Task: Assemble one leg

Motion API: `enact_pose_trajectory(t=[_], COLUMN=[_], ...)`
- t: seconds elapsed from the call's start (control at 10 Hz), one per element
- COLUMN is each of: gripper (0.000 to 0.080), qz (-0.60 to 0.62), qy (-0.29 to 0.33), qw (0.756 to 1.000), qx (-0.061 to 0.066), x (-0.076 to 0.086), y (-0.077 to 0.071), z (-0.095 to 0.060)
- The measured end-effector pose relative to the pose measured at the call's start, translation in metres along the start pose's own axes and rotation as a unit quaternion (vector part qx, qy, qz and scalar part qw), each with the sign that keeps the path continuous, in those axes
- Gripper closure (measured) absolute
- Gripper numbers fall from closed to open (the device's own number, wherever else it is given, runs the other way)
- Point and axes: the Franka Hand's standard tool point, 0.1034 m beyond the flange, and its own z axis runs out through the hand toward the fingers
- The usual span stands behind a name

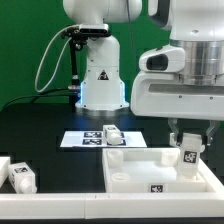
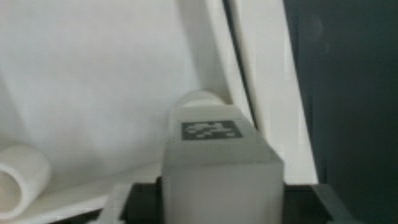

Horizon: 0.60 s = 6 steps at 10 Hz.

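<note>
My gripper (image 1: 187,147) is shut on a leg (image 1: 187,154), a stubby white peg with a square tag. It holds the leg upright over the near right corner of the large white panel (image 1: 140,172). In the wrist view the leg (image 2: 212,150) stands between my dark fingers (image 2: 143,203), tag facing the camera, and its tip is close to the panel's raised rim (image 2: 238,60). I cannot tell whether the leg touches the panel. Another leg (image 1: 113,133) lies on the marker board (image 1: 80,140).
Two more white parts (image 1: 20,176) lie on the black table at the exterior view's left. The robot's white base (image 1: 102,80) stands behind the marker board. A rounded white shape (image 2: 18,185) shows inside the panel in the wrist view.
</note>
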Motion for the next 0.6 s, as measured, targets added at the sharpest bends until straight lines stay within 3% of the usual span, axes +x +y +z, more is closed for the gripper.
enact_pose_trajectory(t=[0.2, 0.4, 0.6], gripper=[0.0515, 0.0515, 0.0514], qz=[0.120, 0.257, 0.397], qy=[0.016, 0.011, -0.026], qw=[0.993, 0.966, 0.915], qx=[0.011, 0.022, 0.062], x=[0.0048, 0.0071, 0.0128], y=[-0.0055, -0.0050, 0.0017], z=[0.0002, 0.0004, 0.0007])
